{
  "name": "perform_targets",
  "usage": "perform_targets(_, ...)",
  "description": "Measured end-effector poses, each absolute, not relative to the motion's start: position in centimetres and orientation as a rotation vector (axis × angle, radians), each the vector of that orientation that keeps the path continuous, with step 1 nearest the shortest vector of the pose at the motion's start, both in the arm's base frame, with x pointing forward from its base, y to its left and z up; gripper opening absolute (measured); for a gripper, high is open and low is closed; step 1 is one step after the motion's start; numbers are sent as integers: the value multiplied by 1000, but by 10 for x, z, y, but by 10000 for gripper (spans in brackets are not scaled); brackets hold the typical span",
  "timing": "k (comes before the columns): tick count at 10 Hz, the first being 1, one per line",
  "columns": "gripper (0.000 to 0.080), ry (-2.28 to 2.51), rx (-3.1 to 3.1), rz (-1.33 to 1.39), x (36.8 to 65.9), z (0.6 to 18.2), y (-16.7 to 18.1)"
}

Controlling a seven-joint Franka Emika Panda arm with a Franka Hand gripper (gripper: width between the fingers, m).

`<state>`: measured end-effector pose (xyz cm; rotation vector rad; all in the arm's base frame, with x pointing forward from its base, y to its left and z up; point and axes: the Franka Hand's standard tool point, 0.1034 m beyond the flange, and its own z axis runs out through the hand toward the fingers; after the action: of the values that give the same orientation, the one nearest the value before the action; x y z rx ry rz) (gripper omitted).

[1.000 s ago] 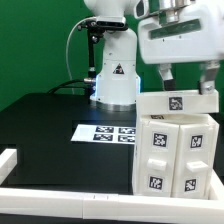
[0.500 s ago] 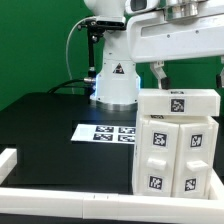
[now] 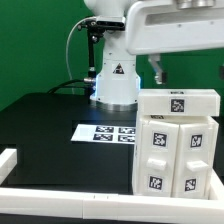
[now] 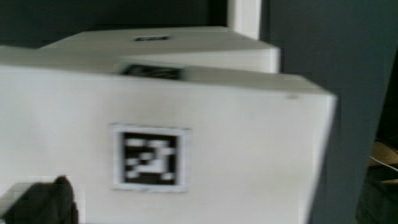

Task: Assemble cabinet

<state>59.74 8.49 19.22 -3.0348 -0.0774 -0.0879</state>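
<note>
The cabinet (image 3: 175,140) is a large white box-like body with several marker tags, standing upright on the black table at the exterior view's right. My gripper (image 3: 188,76) hangs just above its top and holds nothing. One dark finger (image 3: 157,70) shows above the cabinet's left top corner, and the other is at the frame's right edge. The jaws stand wide apart. In the wrist view the cabinet's top face with one tag (image 4: 150,157) fills the picture close up. One dark fingertip (image 4: 45,203) shows at the edge, clear of the surface.
The marker board (image 3: 105,133) lies flat on the table to the left of the cabinet. A low white border rail (image 3: 60,203) runs along the front and left edge. The arm's white base (image 3: 113,75) stands behind, before a green backdrop.
My gripper has risen and turned, so its body now fills the upper right. The cabinet has not moved.
</note>
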Motion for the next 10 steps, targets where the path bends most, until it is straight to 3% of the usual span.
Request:
perform_targets(4, 797, -977, -2939, -64, 594, 190, 93)
perform_targets(7, 797, -1231, -2857, -70, 595, 191, 86)
perform_targets(10, 797, -1618, -2681, -80, 596, 174, 78)
